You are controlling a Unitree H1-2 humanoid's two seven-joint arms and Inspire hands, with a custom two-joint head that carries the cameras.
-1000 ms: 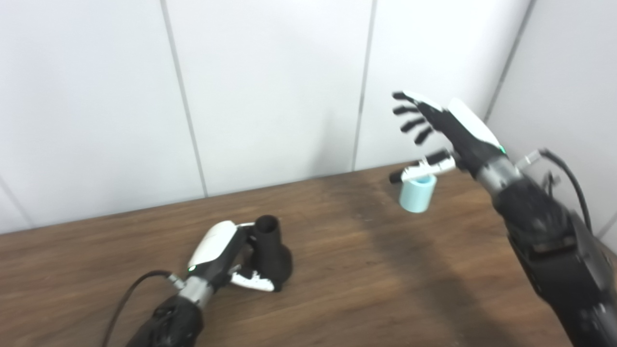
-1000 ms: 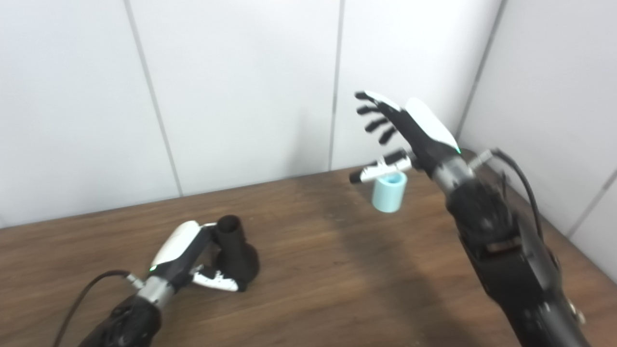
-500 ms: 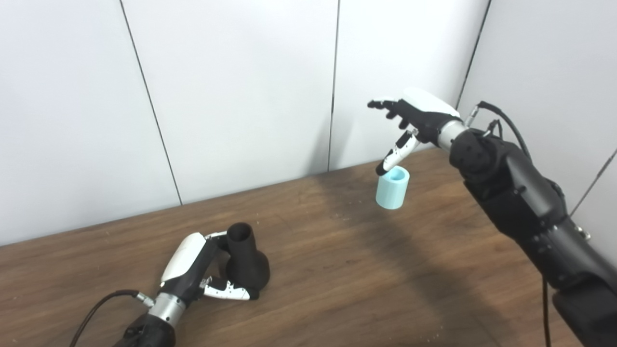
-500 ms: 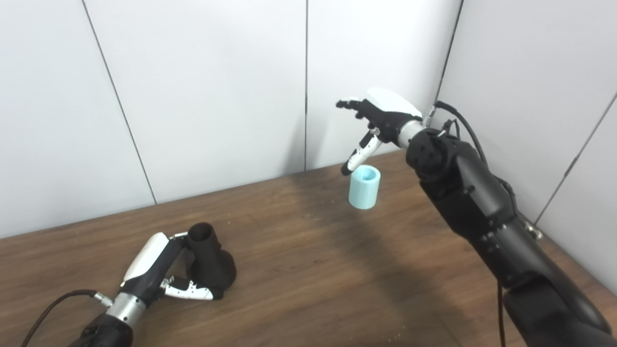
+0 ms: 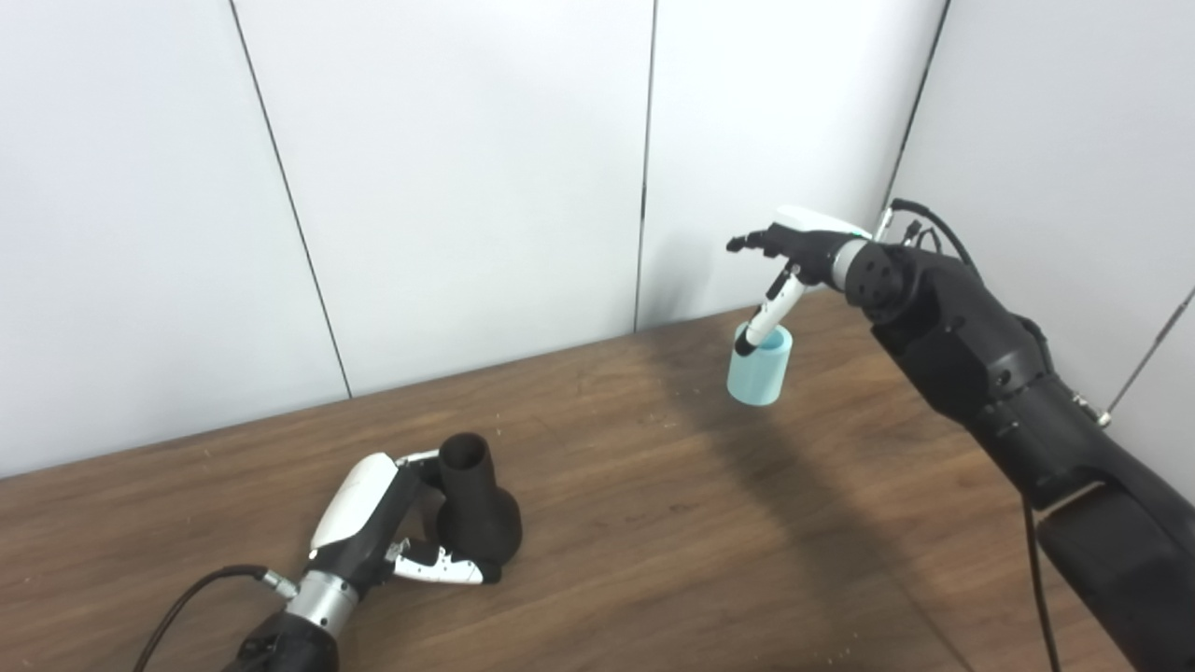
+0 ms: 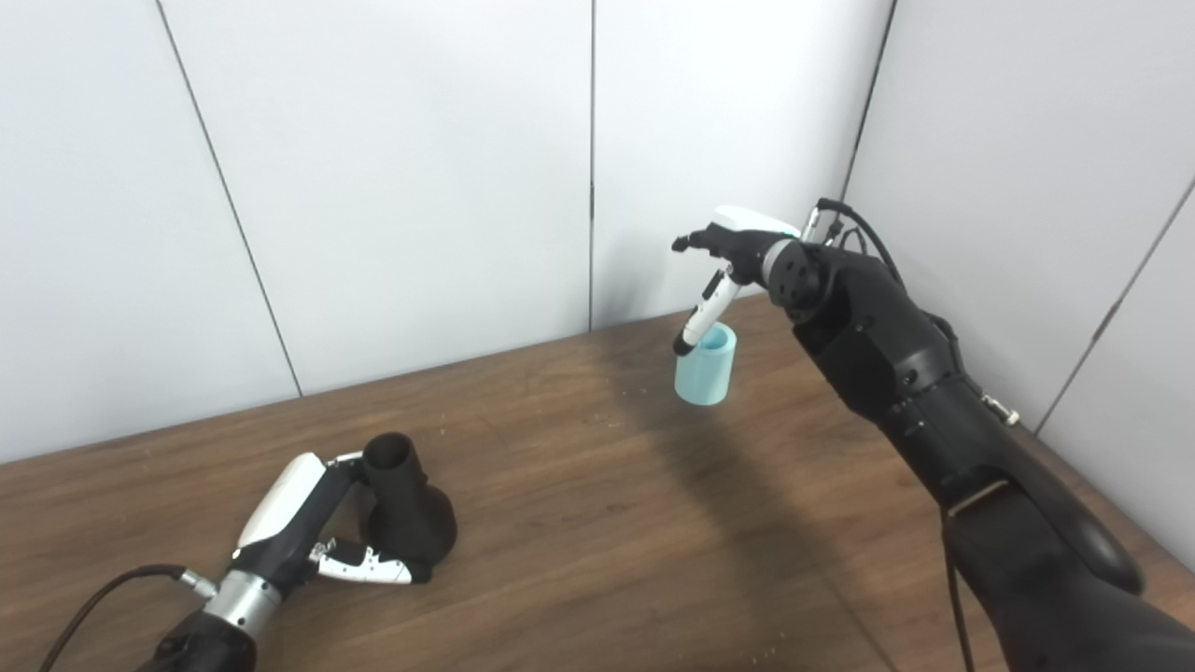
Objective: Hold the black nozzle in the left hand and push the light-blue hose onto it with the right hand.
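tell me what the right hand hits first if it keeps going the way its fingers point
Probably the white wall panel: the right hand points left over the light-blue hose. Only its thumb hangs toward the hose. Depth is unclear.

A wooden table [image 5: 653,523] fills the near half of the scene, dark brown with grain running left to right; a soft shadow [image 5: 747,467] crosses it diagonally from the far middle toward the near right; pale specks dot its surface in places; white wall panels [image 5: 467,187] stand along its far side, split by thin dark vertical seams; a second white wall [image 5: 1055,140] meets them at the far right corner.
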